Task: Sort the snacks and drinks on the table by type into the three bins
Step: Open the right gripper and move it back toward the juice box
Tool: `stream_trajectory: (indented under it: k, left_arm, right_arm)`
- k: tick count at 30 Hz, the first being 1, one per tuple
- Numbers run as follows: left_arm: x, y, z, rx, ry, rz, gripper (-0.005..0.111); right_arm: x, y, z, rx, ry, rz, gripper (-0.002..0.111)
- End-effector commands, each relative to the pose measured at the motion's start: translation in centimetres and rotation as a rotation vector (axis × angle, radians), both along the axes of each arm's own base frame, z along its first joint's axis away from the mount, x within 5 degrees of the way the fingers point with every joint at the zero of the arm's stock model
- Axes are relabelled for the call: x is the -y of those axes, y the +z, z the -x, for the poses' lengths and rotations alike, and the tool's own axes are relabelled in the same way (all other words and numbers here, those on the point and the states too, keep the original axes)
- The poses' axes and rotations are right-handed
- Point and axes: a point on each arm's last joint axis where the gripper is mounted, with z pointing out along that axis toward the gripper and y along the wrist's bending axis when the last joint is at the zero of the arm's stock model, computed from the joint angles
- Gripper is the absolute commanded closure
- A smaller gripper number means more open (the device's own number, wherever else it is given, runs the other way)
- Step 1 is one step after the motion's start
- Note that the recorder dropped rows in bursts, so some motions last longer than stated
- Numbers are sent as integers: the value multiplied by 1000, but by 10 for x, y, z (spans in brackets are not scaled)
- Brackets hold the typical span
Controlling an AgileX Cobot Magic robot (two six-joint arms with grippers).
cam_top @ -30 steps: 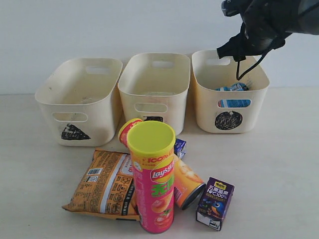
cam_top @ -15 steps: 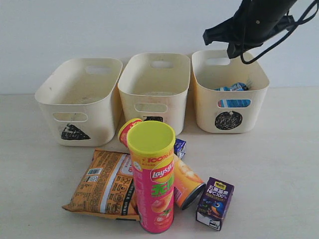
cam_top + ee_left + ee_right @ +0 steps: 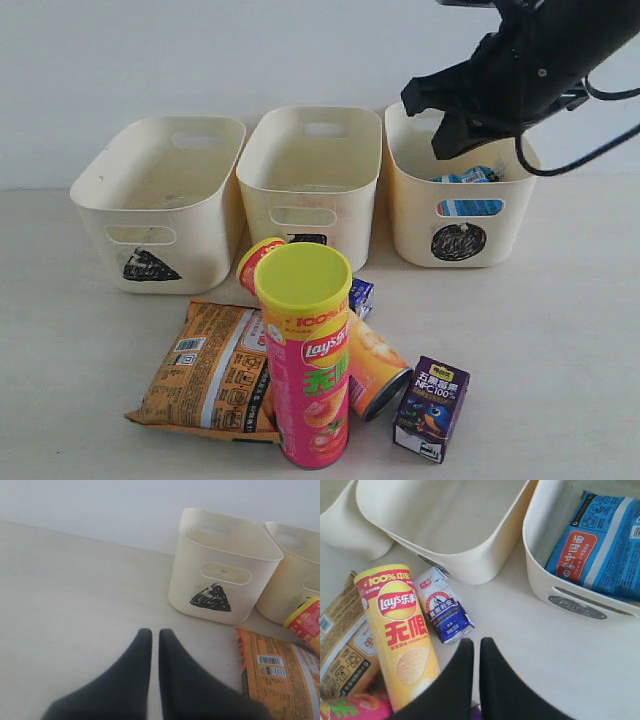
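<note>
While the black right gripper (image 3: 471, 641) hangs pinched together and empty above the pale beige table (image 3: 560, 330), the blue-white snack packet (image 3: 600, 545) lies inside the cream plastic circle-marked bin (image 3: 462, 215); the black left gripper (image 3: 151, 631), closed on nothing, is held well back from the cream triangle-marked bin (image 3: 220, 575), and the tall pink chip tube (image 3: 310, 370) stands upright beside the flat orange packet (image 3: 210, 370)

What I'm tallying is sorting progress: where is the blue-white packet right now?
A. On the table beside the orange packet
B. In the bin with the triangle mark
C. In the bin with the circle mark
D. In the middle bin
C: the blue-white packet lies inside the circle-marked bin, and it shows through that bin's handle slot in the exterior view.
</note>
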Motion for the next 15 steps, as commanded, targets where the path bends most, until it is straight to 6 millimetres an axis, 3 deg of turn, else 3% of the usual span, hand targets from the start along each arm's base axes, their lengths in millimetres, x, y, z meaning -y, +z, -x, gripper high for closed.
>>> stream_trajectory:
  k: [1, 7, 12, 15]
  left_arm:
    - [0, -1, 0, 5, 4, 7, 102]
    - [0, -1, 0, 5, 4, 7, 102]
    - [0, -1, 0, 5, 4, 7, 102]
    - [0, -1, 0, 5, 4, 7, 102]
  right_arm:
    - [9, 0, 27, 94, -46, -66, 108]
    - [25, -25, 63, 156, -157, -150, 108]
    - [32, -60, 92, 19, -145, -107, 108]
    - [32, -70, 103, -77, -84, -63, 108]
